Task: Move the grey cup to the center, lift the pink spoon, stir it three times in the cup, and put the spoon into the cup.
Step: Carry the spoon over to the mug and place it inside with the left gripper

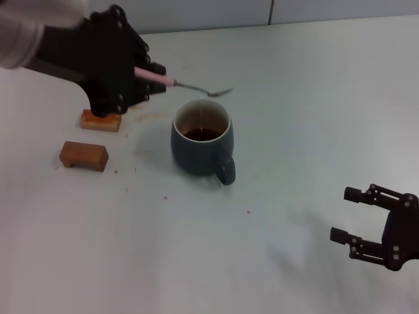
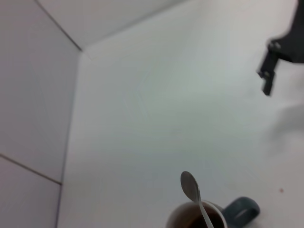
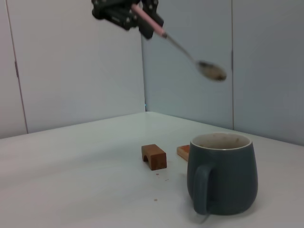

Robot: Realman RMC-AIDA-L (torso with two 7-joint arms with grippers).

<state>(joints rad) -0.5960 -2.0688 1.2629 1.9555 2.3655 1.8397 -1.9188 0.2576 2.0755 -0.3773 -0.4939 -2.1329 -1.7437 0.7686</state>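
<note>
The left pincer [image 1: 152, 82] is raised above the counter [image 1: 281, 118] at the far left, clamped on the pink handle of the pink spoon [image 1: 190, 85]. The spoon juts out from it toward the middle, its metal neck sloping slightly down and its bowl hanging in the air above the far rim of the grey cup [image 1: 201, 142], clear of the cup. In the right wrist view the spoon [image 3: 183, 47] sits well above the cup [image 3: 222, 172], with open space between its bowl and the pale rim. In the left wrist view the spoon's bowl [image 2: 190, 186] shows just past the cup's rim [image 2: 209, 216].

The cup stands upright on the white counter near its middle, its loop handle turned toward the robot and a little to its right. There is a dark brown patch at the bottom inside; it may be liquid or stain, I cannot tell which.

Two brown wooden blocks lie to the cup's left: one [image 1: 84, 155] nearer the robot, the other [image 1: 101, 120] farther back, partly under the left pincer. A few small crumbs dot the counter around them.

The right pincer [image 1: 357, 214] hovers low at the near right, well apart from the cup, its fingers spread wide and holding nothing.
</note>
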